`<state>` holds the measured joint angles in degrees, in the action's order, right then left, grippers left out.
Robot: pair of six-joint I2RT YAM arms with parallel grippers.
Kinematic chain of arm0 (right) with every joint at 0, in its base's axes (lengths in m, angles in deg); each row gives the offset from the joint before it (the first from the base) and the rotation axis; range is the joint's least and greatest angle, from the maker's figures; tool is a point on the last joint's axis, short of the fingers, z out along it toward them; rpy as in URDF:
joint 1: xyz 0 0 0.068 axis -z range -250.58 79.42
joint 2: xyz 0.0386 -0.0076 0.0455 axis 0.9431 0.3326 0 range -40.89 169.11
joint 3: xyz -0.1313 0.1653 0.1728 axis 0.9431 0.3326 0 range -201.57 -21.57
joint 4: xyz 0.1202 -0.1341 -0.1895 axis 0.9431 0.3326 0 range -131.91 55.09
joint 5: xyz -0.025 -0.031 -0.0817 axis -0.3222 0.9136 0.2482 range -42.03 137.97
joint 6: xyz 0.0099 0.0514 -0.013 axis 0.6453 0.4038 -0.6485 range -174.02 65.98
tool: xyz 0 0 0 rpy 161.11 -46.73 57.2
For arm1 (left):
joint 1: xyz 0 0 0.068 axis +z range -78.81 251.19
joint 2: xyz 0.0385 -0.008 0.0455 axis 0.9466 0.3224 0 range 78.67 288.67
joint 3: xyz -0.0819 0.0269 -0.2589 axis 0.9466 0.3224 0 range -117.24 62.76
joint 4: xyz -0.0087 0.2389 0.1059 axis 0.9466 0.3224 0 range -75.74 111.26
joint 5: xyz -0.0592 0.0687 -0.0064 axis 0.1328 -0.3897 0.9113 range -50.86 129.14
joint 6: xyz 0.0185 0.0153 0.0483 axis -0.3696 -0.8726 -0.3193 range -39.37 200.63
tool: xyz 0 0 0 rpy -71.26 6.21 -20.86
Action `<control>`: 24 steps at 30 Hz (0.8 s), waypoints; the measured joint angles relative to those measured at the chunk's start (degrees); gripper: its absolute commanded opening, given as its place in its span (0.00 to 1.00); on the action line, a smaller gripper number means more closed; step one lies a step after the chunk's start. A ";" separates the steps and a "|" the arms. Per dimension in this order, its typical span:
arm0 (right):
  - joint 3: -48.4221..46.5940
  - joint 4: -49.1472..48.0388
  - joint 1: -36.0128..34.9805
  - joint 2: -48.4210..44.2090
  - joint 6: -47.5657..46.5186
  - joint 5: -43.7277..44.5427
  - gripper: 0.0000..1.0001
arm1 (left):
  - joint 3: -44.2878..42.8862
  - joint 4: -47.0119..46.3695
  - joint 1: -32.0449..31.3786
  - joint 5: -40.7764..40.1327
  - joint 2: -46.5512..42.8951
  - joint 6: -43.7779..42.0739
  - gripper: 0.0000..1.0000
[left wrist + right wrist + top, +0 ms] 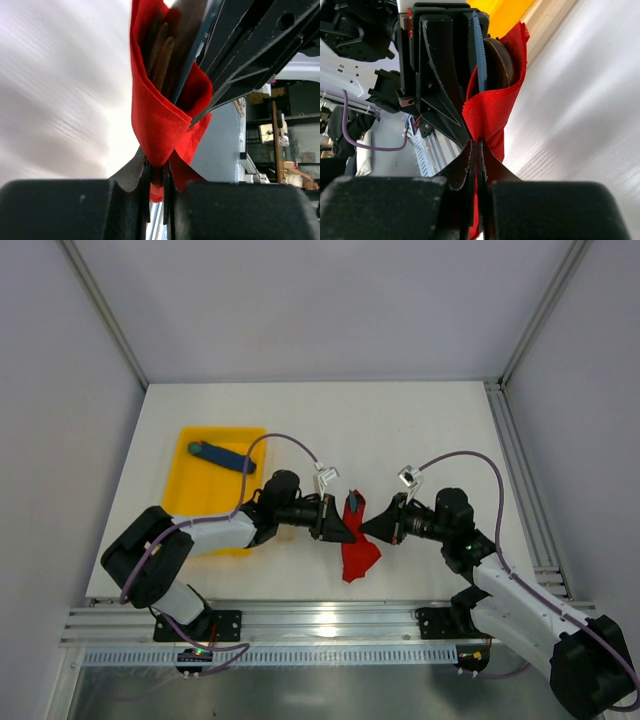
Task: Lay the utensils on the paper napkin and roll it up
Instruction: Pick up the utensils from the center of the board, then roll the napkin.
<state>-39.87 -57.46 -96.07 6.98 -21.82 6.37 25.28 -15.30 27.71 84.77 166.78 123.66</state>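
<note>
The white tabletop [400, 430] fills the middle of the overhead view, walled on three sides. The left arm [200, 535] reaches in from the lower left and the right arm [510, 585] from the lower right, and they meet just below the centre of the frame.

A yellow tray [195, 495] lies at the left of the tabletop, partly under the left arm. A blue stick with a teal end [222, 456] rests in the tray's upper part, well apart from the arms' meeting point.

The red paper napkin [357, 552] hangs between the two claws, a crumpled fold whose loose end trails down toward the near edge of the tabletop.

The left claw [347, 523] is closed on the napkin. In its own wrist view the two fingers [156, 175] at the bottom centre pinch the lower tip of the red fold [155, 120], which rises to the top of that frame.

The right claw [368, 527] is closed on the napkin too, from the opposite side. Its wrist view shows its fingers [476, 155] at the bottom centre, clamped on the narrow end of the fold [490, 115].

The utensils [161, 55] sit inside the napkin, slim brown pieces wrapped by the red paper. A rounded brown end [499, 57] shows at the open top of the fold in the right wrist view.
</note>
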 measured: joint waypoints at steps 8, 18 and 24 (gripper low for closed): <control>-9.77 21.70 0.00 -8.17 -2.71 11.98 0.46 | -4.46 10.69 -0.11 -8.63 -0.39 -1.75 0.00; -14.21 27.63 -8.31 -10.40 -1.51 17.88 0.45 | -7.87 17.46 -0.09 -17.90 -1.92 -1.44 0.00; -12.90 28.09 -16.96 -4.83 -1.95 26.56 0.46 | -7.85 17.59 -0.11 -18.78 -4.33 -0.96 0.00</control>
<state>-52.77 -29.38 -113.03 2.15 -23.76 32.93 17.44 2.30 27.60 65.99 162.45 122.70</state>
